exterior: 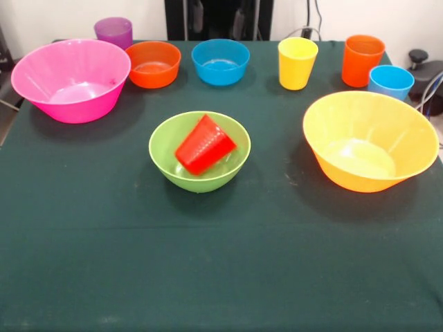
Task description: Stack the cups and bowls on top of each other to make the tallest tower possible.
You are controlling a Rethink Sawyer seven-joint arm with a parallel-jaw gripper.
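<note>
A red cup (203, 144) lies on its side inside the lime green bowl (166, 155) at the table's middle. The large pink bowl (69, 79) stands at the left, the large yellow-orange bowl (370, 142) at the right. Along the far edge stand the purple cup (113, 31), the small orange bowl (153, 63), the small blue bowl (221, 61), the yellow cup (297, 63), the orange cup (362, 60) and the light blue cup (390, 81), all upright. The open gripper's fingers show faintly at the top centre.
The dark green cloth (221, 263) covers the table. The robot's black pedestal (218, 19) stands behind the far edge. A black object with cables (426, 76) sits off the table at the far right.
</note>
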